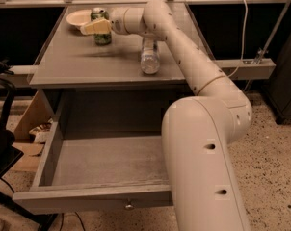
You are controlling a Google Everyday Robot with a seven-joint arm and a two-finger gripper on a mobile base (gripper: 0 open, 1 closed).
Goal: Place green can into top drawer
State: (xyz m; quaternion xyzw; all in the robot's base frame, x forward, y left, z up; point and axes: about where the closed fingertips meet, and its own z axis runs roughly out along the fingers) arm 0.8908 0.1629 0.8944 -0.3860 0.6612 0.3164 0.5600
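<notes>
The robot's white arm (203,162) is filling the right foreground, rising from its bulky lower segment, bending at an elbow on the right and reaching back and to the left across the grey desk (87,64). Below the desk surface, the top drawer (107,160) is standing pulled out toward the camera, its inside showing bare grey boards. To the left of the desk, part of a black chair (1,148) is showing at the frame edge, and a cardboard box (33,121) is sitting on the floor beside the drawer's left wall. On the desk, a clear plastic bottle (149,59) is lying on its side near the middle, partly under the forearm. A pale shallow bowl (77,17) is resting at the back left corner. Just to its right, the green can (103,38) is standing upright on the desk, well apart from the drawer below. The gripper (91,27) is hanging at the can's mid height, overlapping its front and pointing left; it is not gripping the can. A small round knob (129,206) is sitting on the drawer's front panel.
</notes>
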